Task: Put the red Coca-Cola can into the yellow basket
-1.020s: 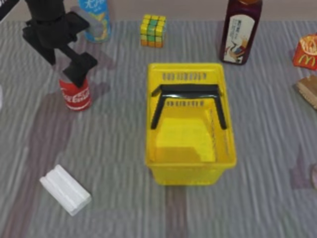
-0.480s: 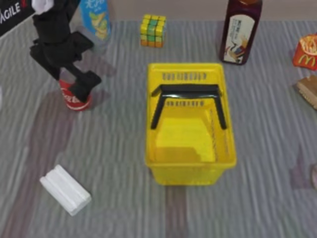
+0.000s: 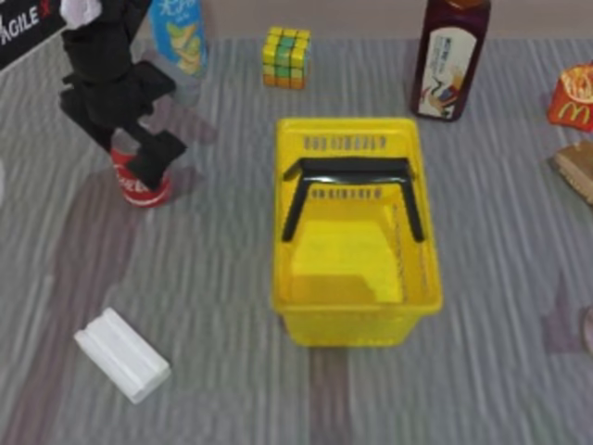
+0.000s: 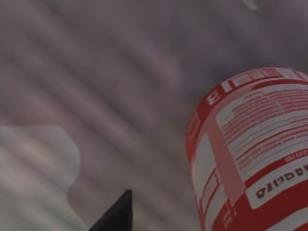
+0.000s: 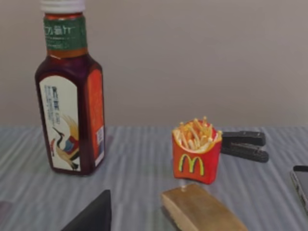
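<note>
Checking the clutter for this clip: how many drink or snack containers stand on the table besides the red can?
2: a blue snack can at the far edge beside the left gripper, and a dark sauce bottle far right of the yellow basket. Others may lie outside the view.

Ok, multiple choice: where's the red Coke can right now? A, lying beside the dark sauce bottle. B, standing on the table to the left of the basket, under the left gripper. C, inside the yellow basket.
B: the red Coca-Cola can stands on the table left of the yellow basket, with the left gripper down over it.
</note>
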Action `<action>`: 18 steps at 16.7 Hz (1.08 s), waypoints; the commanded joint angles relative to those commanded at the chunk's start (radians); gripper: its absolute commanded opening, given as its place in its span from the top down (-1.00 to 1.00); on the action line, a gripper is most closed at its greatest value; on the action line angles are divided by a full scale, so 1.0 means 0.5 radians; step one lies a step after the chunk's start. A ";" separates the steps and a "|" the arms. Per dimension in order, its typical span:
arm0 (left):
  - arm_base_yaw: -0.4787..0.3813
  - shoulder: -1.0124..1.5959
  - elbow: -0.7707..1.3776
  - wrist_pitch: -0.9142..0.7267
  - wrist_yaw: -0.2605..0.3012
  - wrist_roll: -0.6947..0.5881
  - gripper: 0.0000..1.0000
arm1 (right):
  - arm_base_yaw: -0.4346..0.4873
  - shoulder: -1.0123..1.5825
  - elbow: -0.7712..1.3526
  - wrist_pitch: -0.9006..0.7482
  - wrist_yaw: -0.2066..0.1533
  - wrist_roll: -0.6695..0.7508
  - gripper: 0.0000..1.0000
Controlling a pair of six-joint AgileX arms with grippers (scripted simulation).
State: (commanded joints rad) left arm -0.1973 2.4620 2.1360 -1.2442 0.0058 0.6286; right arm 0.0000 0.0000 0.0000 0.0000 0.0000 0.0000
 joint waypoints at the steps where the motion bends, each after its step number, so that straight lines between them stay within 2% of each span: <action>1: 0.000 0.000 0.000 0.000 0.000 0.000 -0.25 | 0.000 0.000 0.000 0.000 0.000 0.000 -1.00; 9: 0.000 0.000 0.000 0.000 0.000 0.000 0.96 | 0.000 0.000 0.000 0.000 0.000 0.000 -1.00; 18: 0.002 -0.001 0.000 0.000 -0.001 0.003 1.00 | 0.000 0.000 0.000 0.000 0.000 0.000 -1.00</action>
State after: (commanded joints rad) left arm -0.1965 2.4617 2.1361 -1.2442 0.0054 0.6302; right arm 0.0000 0.0000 0.0000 0.0000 0.0000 0.0000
